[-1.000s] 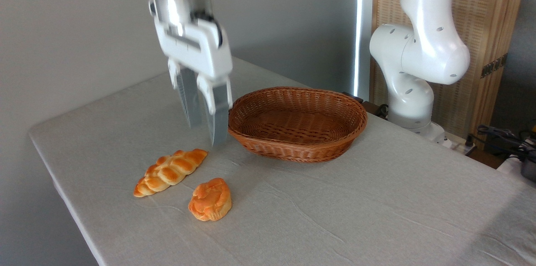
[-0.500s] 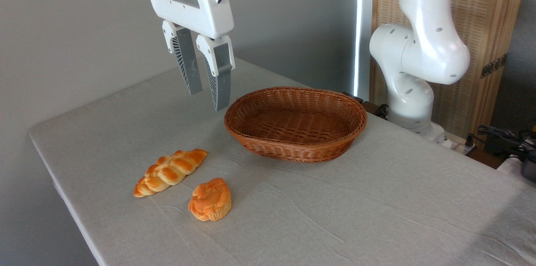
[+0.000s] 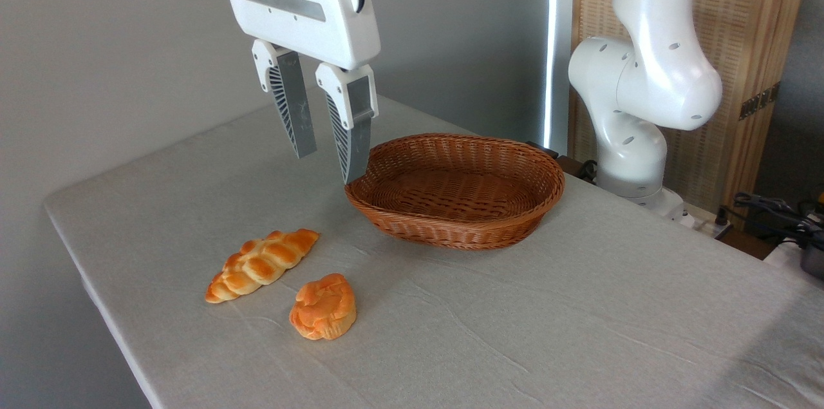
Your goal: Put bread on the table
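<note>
The bread (image 3: 323, 307), a small round orange-golden bun with a swirled top, lies on the grey cloth of the table (image 3: 515, 332) near the front left. My gripper (image 3: 330, 167) hangs well above the table, up and behind the bun, beside the left rim of the wicker basket. Its two grey fingers (image 3: 291, 106) stand apart, open, with nothing between them.
A long golden braided loaf (image 3: 261, 263) lies just left of the bun. The brown oval wicker basket (image 3: 456, 189) stands behind, with nothing in it. The arm's white base (image 3: 644, 93) rises at the back right; cables (image 3: 772, 209) lie at the far right edge.
The gripper rose from low above the table near the loaf, then shifted right toward the basket's rim and dipped slightly. Both breads stayed put.
</note>
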Motion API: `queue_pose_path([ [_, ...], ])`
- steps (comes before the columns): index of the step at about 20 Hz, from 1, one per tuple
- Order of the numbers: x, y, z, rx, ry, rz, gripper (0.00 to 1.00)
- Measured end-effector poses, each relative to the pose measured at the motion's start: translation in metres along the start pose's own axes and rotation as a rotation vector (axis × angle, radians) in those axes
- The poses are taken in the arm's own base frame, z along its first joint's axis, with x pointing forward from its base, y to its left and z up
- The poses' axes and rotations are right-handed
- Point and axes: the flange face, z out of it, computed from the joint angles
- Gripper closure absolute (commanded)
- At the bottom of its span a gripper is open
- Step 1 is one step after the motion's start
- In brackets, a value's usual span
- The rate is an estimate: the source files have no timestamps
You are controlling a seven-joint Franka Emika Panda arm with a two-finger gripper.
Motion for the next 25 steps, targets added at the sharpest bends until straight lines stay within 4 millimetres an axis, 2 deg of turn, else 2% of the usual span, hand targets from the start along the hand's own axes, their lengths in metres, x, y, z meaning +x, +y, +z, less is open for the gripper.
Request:
queue_pose_path([
  [12, 0.01, 0.012, 0.0, -0.002, 0.001, 0.028, 0.0],
  [25, 0.014, 0.014, 0.005, -0.008, -0.006, 0.035, 0.0],
])
